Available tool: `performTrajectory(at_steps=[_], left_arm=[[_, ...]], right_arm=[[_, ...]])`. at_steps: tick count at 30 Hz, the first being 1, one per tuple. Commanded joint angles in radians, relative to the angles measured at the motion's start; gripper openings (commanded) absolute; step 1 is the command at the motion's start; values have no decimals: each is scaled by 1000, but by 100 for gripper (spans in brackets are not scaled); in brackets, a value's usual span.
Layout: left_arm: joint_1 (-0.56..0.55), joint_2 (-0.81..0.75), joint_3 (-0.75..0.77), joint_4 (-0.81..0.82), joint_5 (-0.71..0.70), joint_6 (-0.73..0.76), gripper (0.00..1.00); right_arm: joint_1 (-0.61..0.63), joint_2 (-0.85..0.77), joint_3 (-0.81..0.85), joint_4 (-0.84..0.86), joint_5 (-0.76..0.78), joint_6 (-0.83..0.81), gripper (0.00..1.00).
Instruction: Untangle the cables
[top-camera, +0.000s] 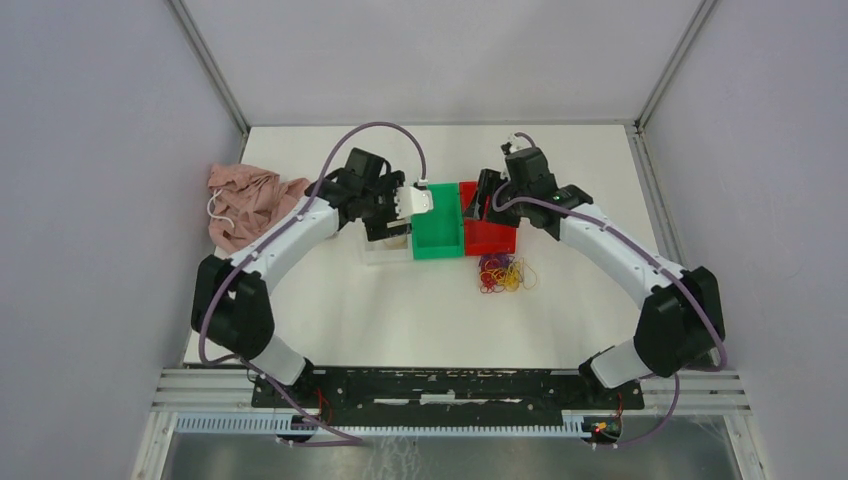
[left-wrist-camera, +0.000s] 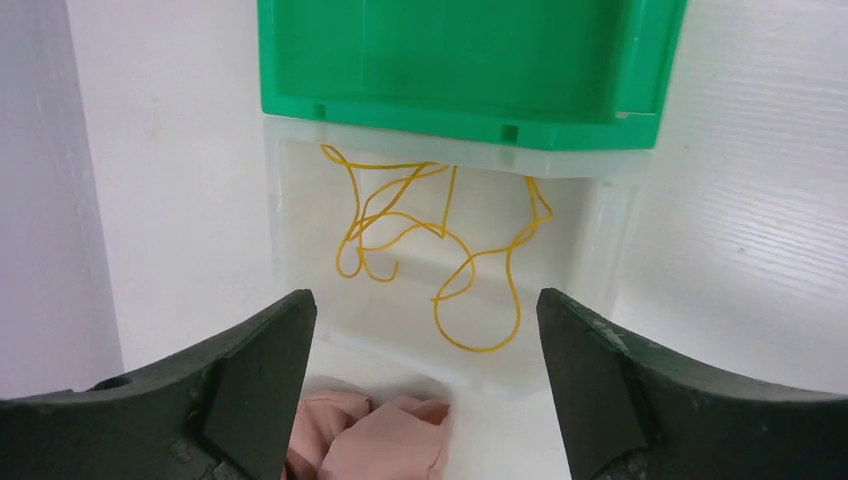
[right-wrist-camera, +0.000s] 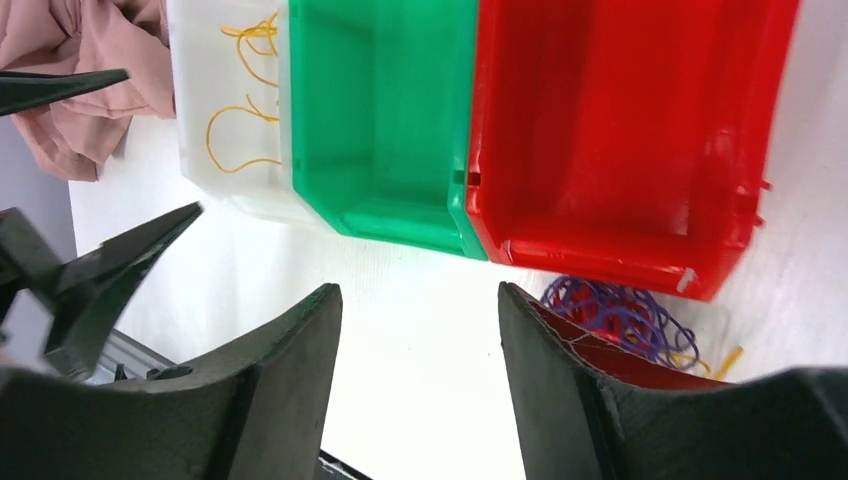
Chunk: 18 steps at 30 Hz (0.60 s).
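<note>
Left tool (left-wrist-camera: 422, 300) gapes over yellow cables (left-wrist-camera: 452, 240); right tool (right-wrist-camera: 418, 292) gapes near cable tangle (right-wrist-camera: 610, 310).

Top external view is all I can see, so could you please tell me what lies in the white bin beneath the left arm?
Observer: The left wrist view shows only yellow cables lying loose in the white bin.
Operator: Thank you. Is that arm gripping any of them?
Observer: No, the left end effector is open over the bin, with nothing between its fingers.
Operator: And the bin that the right arm partly hides from me?
Observer: The right wrist view shows nothing inside the red bin.
</note>
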Motion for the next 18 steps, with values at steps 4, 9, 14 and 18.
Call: performTrajectory(at_steps=[4,9,14,18], left_arm=[[23,-150,45,-231,120,-72,93],[71,-218,-53,-175,72,-142,93],[82,-296,-237,-81,45,-120,92],[83,-303,-338,77,-33,-141,89]], right_arm=[[-3,-135,-50,-132,114,-28,67],[-6,-108,-67,-152,128,-65,63],[-9,-5,-34,-125,59,-73,58],[-8,93,13,-107,2,-84,52]])
